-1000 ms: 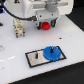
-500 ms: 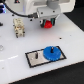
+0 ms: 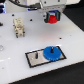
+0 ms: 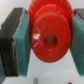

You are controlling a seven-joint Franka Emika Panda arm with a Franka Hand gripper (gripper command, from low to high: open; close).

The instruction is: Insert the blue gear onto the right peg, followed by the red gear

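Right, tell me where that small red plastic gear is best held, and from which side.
By its smooth round hub, on two opposite sides, as the tool grips it now. The small red plastic gear is round and chunky, and the central hole stays free. Come from above.

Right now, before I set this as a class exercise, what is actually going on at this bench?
A single robot arm is carrying the red gear in its gripper, the jaws closed on either side of it, up above the white table. The blue gear already sits on the plate, at the end toward the exterior view's right. The pin at the plate's other end stands bare. The red gear has yet to go on.
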